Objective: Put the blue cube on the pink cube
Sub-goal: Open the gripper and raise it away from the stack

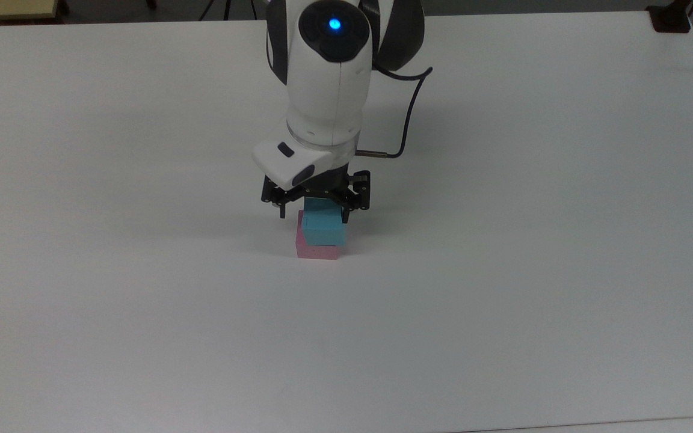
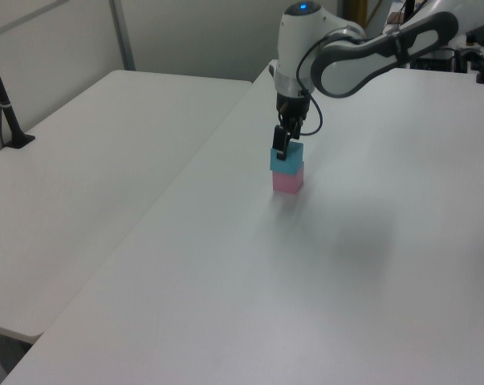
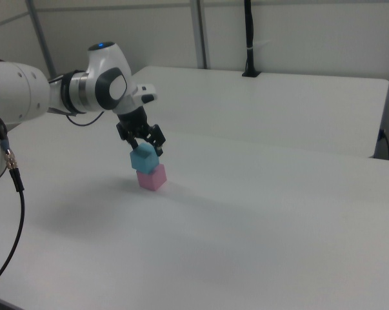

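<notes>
Bench (image 1: pixel 533 240): wide white surface; it carries the two stacked cubes directly under the tool, well away from every edge.
Tool (image 1: pixel 316 211): points straight down over the stack, its fingers spread and standing off the blue cube's sides, holding nothing.
Pink cube (image 1: pixel 316 251): lowest in the stack, sitting on the bench below the tool.
Blue cube (image 1: pixel 322 228): just beneath the tool, resting on the pink cube, turned slightly and overhanging a little toward the top view's right.
Key relation: the blue cube lies straight below the spread fingers, so a clean exit looks like a vertical lift.
Containers: none present.
</notes>
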Motion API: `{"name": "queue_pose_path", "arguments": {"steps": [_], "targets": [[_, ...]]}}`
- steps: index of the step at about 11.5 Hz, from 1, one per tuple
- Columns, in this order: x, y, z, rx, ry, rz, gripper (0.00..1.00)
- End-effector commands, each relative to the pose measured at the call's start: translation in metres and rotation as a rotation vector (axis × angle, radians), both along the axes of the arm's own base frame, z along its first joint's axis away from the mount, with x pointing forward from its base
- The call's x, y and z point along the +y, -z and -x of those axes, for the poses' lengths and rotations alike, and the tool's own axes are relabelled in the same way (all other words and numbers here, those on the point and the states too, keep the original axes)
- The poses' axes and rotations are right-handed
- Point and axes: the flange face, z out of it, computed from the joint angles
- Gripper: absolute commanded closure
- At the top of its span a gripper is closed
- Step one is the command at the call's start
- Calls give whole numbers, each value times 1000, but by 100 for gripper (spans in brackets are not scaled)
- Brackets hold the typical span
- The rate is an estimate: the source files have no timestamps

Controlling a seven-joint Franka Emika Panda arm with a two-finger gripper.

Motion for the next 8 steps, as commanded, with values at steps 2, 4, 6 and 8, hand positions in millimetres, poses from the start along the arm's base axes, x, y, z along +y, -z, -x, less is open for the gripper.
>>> {"name": "queue_pose_path", "arguments": {"steps": [2, 4, 6, 8], "targets": [[-31, -118, 40, 58, 125, -68, 0], [-52, -159, 64, 87, 166, -72, 0], [-83, -202, 93, 82, 215, -81, 0], [-124, -235, 124, 86, 259, -97, 0]]}}
